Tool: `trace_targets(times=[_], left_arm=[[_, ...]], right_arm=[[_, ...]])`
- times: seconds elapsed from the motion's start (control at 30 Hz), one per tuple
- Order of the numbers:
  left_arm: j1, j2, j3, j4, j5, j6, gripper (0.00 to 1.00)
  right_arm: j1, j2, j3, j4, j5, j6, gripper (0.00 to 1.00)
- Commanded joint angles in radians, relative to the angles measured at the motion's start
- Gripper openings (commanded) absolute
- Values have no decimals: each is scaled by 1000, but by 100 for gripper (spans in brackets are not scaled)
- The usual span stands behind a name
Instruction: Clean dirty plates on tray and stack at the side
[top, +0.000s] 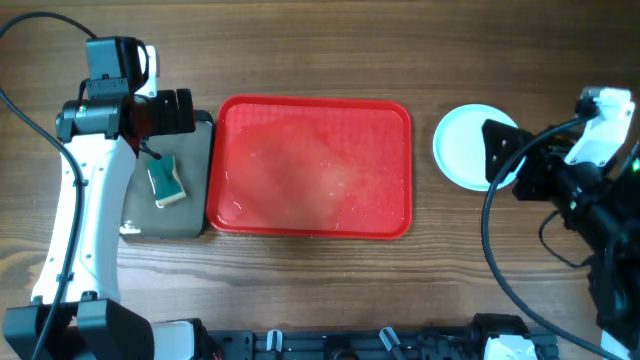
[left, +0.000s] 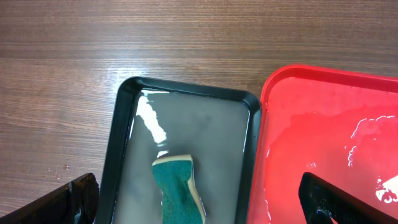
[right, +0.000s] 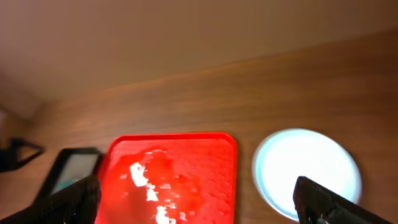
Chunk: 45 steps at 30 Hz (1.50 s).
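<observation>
The red tray (top: 312, 167) lies in the middle of the table, wet and with no plates on it; it also shows in the left wrist view (left: 329, 149) and the right wrist view (right: 171, 177). A stack of plates (top: 462, 146) sits to the right of the tray, pale mint-blue at the rim; it shows in the right wrist view (right: 308, 171). How many plates are in the stack cannot be told. My left gripper (left: 199, 202) is open and empty above the black tray. My right gripper (right: 199, 202) is open and empty, raised above the table right of the stack.
A small black tray (top: 195, 225) with a grey wet bottom lies left of the red tray, also in the left wrist view (left: 186, 93). A green and cream sponge (top: 165, 181) lies in it (left: 179, 190). Cables hang by both arms.
</observation>
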Motion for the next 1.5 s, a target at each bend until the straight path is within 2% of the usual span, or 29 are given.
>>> trace_targets(times=[0.0,0.1,0.17,0.23,0.3,0.33,0.43,0.53,0.67,1.1,1.17,1.27,1.33,1.43,1.47], left_arm=[[-3,7,1,3,12,12,100],[-3,7,1,3,12,12,100],[-3,7,1,3,12,12,100],[-3,7,1,3,12,12,100],[-3,7,1,3,12,12,100],[-3,7,1,3,12,12,100],[-3,7,1,3,12,12,100],[-3,7,1,3,12,12,100],[-3,7,1,3,12,12,100],[0,4,1,3,12,12,100],[-6,-37,1,2,12,12,100],[-37,-251,-40,-19,13,19,100],[-30,-410,-162,79,37,19,100],[-18,-675,-468,397,118,18,100],[-18,-813,-639,574,132,-9,100]], right_arm=[[28,-42,-17,23,194,-61,100],[28,-96,-110,110,187,-171,100],[28,-199,-291,283,146,-172,100],[28,-316,-539,531,95,-172,100],[28,-478,-882,837,4,-171,100],[28,-525,-970,900,-13,-171,100],[33,-716,-1223,1016,-19,-161,100],[33,-851,-1344,1020,-9,-161,100],[56,-894,-1370,1002,83,-164,100],[63,-892,-1370,1002,80,-163,100],[63,-892,-1370,1002,80,-164,100],[63,-892,-1370,1002,80,-163,100],[63,-892,-1370,1002,80,-163,100],[63,-892,-1370,1002,80,-163,100],[63,-892,-1370,1002,80,-163,100]])
